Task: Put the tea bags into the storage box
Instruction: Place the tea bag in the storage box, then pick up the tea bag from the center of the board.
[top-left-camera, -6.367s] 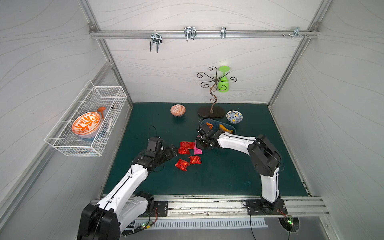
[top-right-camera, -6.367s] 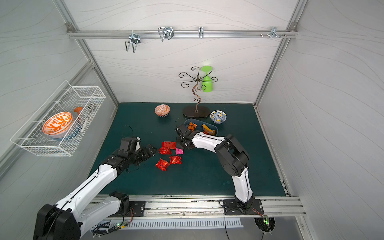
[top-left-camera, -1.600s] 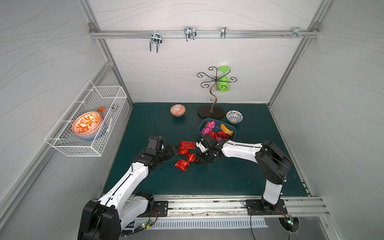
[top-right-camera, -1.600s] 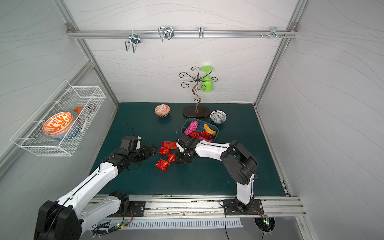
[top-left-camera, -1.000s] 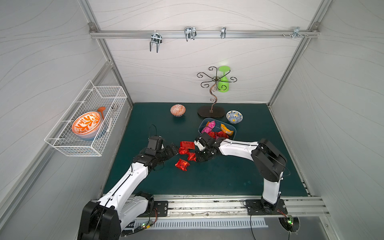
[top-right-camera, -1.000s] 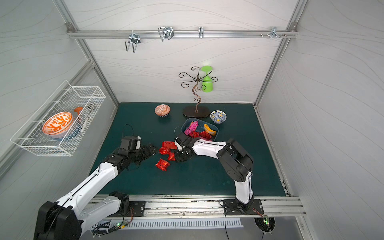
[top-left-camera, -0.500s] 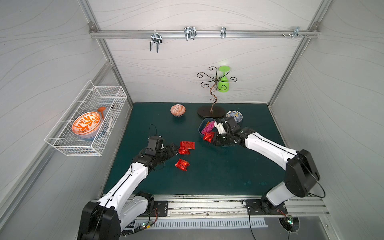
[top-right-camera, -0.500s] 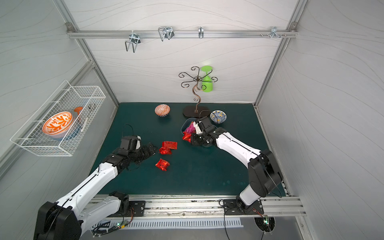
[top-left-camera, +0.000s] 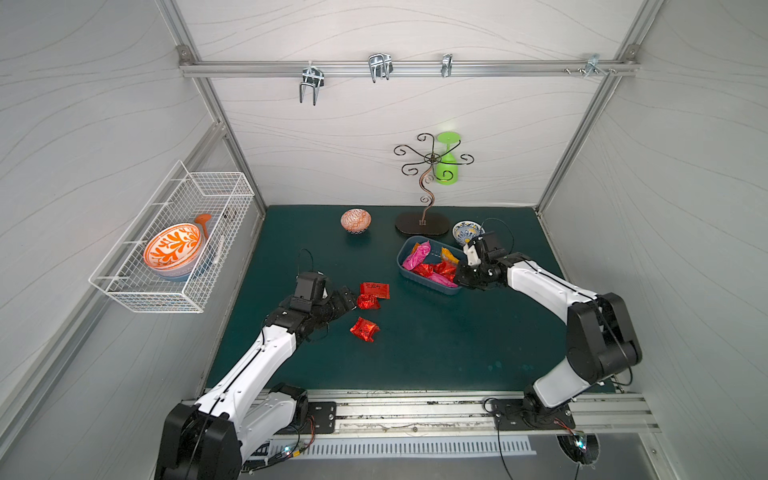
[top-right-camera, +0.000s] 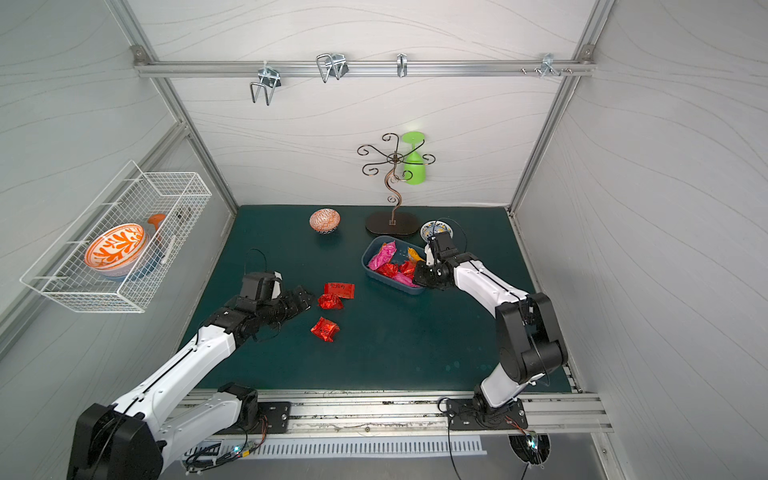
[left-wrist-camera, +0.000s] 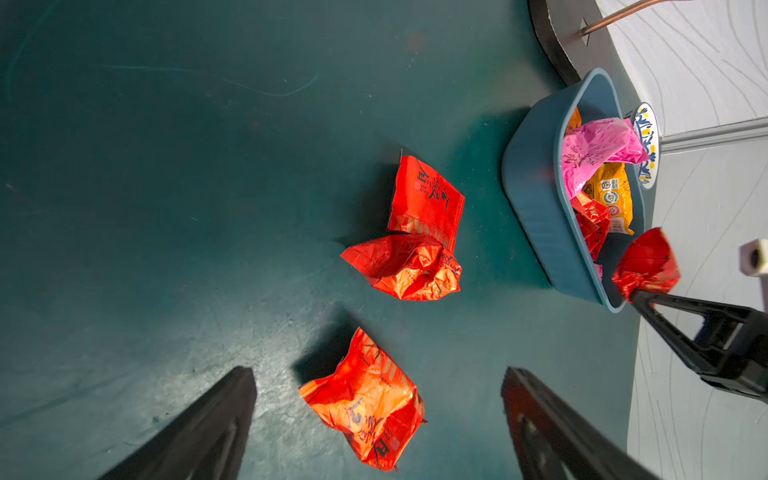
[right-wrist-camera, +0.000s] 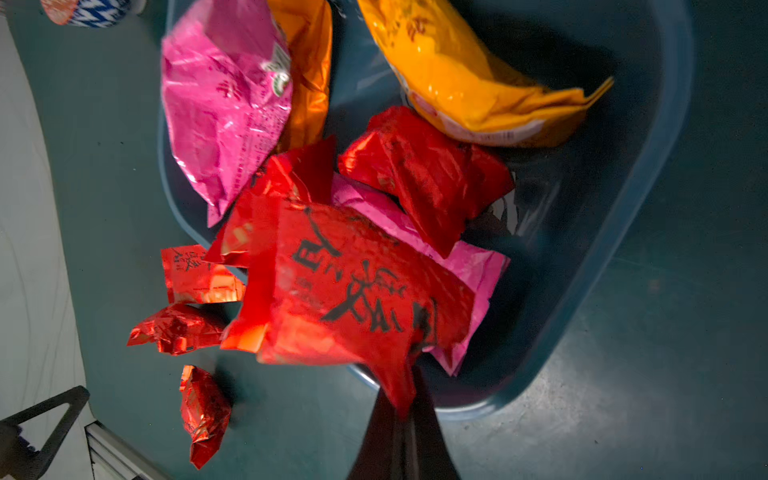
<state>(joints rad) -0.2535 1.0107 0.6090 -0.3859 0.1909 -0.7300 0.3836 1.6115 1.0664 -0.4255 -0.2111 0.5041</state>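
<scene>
Right claw (right-wrist-camera: 401, 399) pinches a red tea bag (right-wrist-camera: 345, 291) over the storage box (top-left-camera: 424, 283).
Left claw (left-wrist-camera: 376, 372) gapes wide near three red tea bags (top-left-camera: 365, 328) on the worktop (top-left-camera: 436, 349).

Bright even light, blurred close-ups

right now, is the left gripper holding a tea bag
No, the left gripper is open and empty; the nearest tea bag lies loose on the mat.
</scene>
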